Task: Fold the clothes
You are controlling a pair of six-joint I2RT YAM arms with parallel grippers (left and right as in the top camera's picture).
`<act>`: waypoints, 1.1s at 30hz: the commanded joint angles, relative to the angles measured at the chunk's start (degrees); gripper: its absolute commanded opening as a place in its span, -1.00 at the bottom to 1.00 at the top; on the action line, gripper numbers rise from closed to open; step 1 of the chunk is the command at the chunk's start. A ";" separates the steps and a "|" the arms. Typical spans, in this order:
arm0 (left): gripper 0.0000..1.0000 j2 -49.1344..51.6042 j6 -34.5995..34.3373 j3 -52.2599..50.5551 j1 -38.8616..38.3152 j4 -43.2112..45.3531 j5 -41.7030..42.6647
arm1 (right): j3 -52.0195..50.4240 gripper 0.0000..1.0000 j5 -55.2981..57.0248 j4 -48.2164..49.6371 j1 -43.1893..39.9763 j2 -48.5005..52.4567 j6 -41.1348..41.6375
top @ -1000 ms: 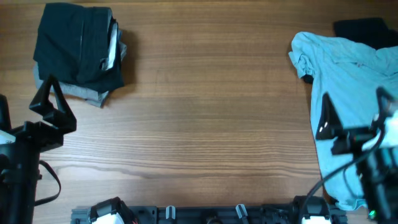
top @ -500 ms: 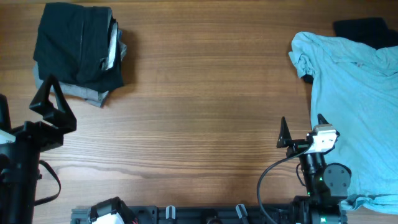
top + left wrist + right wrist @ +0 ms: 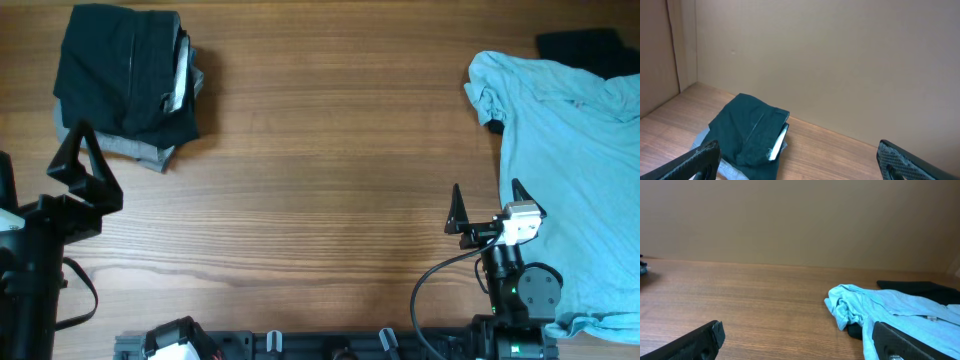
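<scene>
Folded black shorts (image 3: 125, 75) with a white lining edge lie on folded grey shorts (image 3: 135, 148) at the far left; the stack also shows in the left wrist view (image 3: 747, 132). A light blue T-shirt (image 3: 570, 150) lies spread and rumpled at the right, over a black garment (image 3: 585, 45); the shirt also shows in the right wrist view (image 3: 890, 307). My left gripper (image 3: 80, 150) is open and empty, just in front of the stack. My right gripper (image 3: 487, 200) is open and empty, at the shirt's left edge.
The wooden table (image 3: 330, 150) spans the view. A plain beige wall (image 3: 800, 220) stands behind it. Arm bases and a cable (image 3: 440, 280) sit at the front edge.
My right arm has swung left and pulled back off the shirt to its left edge near the front. The left arm has not moved.
</scene>
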 commanded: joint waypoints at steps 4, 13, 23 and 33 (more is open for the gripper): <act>1.00 0.13 0.94 -0.04 0.07 0.15 -0.87 | -0.26 0.99 0.59 0.46 -0.17 -0.63 0.22; 1.00 -16.39 2.84 -35.47 -20.33 31.41 -2.36 | -0.26 0.99 0.59 0.46 -0.17 -0.63 0.24; 1.00 -45.38 0.59 -79.43 -20.92 50.21 3.74 | -0.26 0.99 0.59 0.46 -0.17 -0.63 0.24; 1.00 -45.40 -4.52 -91.10 -21.16 52.00 3.21 | -0.26 1.00 0.59 0.46 -0.17 -0.63 0.20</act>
